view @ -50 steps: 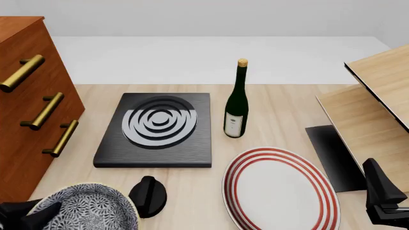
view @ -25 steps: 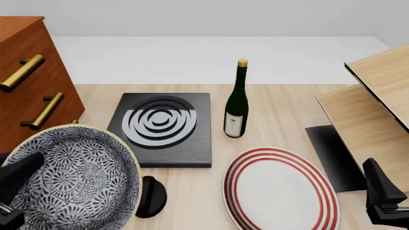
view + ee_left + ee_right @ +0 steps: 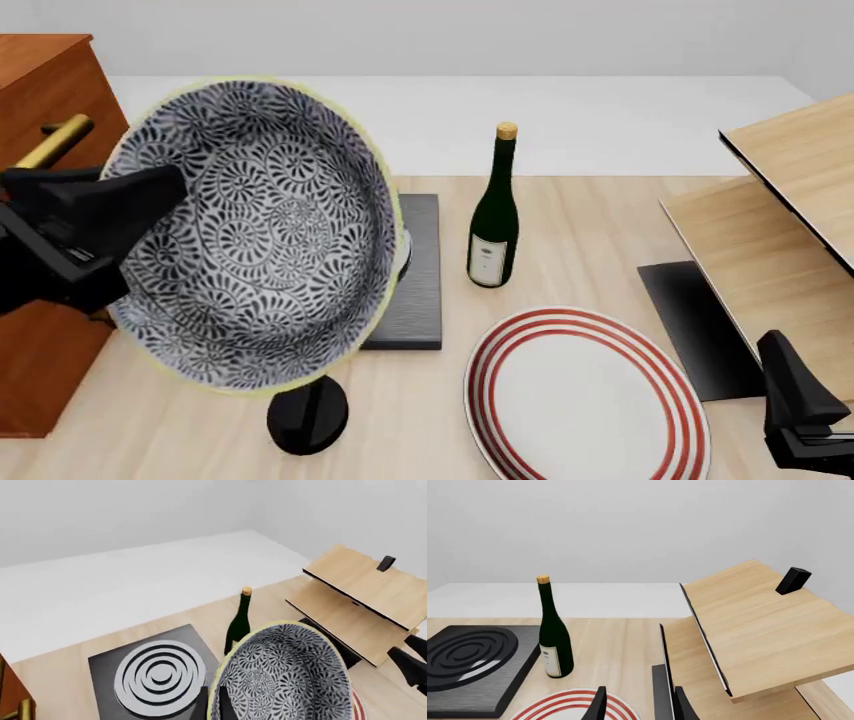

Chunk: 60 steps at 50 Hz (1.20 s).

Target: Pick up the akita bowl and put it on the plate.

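Note:
The akita bowl [image 3: 254, 235], black-and-white swirly with a pale yellow rim, hangs high over the table's left side. It is tipped on edge, with its inside facing the front camera. My left gripper [image 3: 154, 195] is shut on its left rim. In the left wrist view the bowl [image 3: 283, 675] fills only the lower right. The red-ringed white plate [image 3: 587, 395] lies flat at the front right, and only a sliver of it [image 3: 357, 707] shows past the bowl in the left wrist view. My right gripper [image 3: 787, 380] stands open beside the plate's right edge; the right wrist view shows this gripper [image 3: 639, 700] above the plate's rim [image 3: 577, 707].
The black stove [image 3: 420, 270] lies mostly hidden behind the bowl. A dark green wine bottle [image 3: 495, 210] stands beyond the plate. A wooden drawer cabinet [image 3: 40, 90] is on the left and a slanted wooden shelf [image 3: 774, 230] on the right. A small black object [image 3: 307, 412] sits under the bowl.
My left gripper has risen from the table's front left corner with the bowl. The bowl has tipped up on edge and now covers most of the stove. The right arm has not moved.

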{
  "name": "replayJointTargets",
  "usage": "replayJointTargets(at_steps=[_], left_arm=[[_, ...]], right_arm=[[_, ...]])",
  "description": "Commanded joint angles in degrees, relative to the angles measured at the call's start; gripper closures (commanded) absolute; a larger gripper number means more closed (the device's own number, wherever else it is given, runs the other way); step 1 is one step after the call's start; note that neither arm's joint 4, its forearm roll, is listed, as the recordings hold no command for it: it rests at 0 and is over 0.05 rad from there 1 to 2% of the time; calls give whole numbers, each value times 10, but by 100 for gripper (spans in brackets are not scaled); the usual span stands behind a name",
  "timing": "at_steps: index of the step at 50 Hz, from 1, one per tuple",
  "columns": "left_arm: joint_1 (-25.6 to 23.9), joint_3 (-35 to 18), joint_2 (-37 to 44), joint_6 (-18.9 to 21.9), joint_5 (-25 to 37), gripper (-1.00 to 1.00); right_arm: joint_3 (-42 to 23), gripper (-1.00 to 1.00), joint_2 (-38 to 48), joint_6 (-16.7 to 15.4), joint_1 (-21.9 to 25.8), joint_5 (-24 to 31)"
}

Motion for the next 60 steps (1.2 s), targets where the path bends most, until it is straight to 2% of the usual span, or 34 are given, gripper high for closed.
replayJointTargets(at_steps=[1, 7, 12, 13, 15, 17, 18, 20, 26, 28, 34, 36, 38, 39, 43, 51, 58, 59, 60], left_arm=[[-68, -36, 76, -67, -74, 100], [-111, -48, 98, -100, -85, 100], [-131, -61, 106, -91, -92, 100], [-143, -60, 110, -107, -93, 100], [-160, -60, 112, -106, -94, 100], [-152, -62, 122, -123, -94, 100], [-171, -60, 124, -136, -96, 100], [-171, -62, 132, -126, -96, 100], [-201, -48, 155, -166, -109, 100], [-200, -42, 157, -187, -122, 100], [-213, -31, 170, -197, -138, 100], [-220, -23, 170, -217, -148, 100], [-219, -21, 175, -216, -154, 100], [-222, -11, 173, -231, -168, 100], [-216, -1, 176, -250, -192, 100], [-225, -9, 212, -238, -184, 100], [-234, -14, 234, -244, -175, 100], [-241, -20, 237, -223, -165, 100], [-246, -18, 241, -229, -163, 100]], right_arm=[[0, -100, 0, 0, 0, 0], [0, -100, 0, 0, 0, 0], [0, -100, 0, 0, 0, 0], [0, -100, 0, 0, 0, 0], [0, -100, 0, 0, 0, 0], [0, -100, 0, 0, 0, 0], [0, -100, 0, 0, 0, 0], [0, -100, 0, 0, 0, 0], [0, -100, 0, 0, 0, 0], [0, -100, 0, 0, 0, 0], [0, -100, 0, 0, 0, 0], [0, -100, 0, 0, 0, 0], [0, -100, 0, 0, 0, 0], [0, -100, 0, 0, 0, 0], [0, -100, 0, 0, 0, 0], [0, -100, 0, 0, 0, 0], [0, -100, 0, 0, 0, 0], [0, -100, 0, 0, 0, 0], [0, -100, 0, 0, 0, 0]])
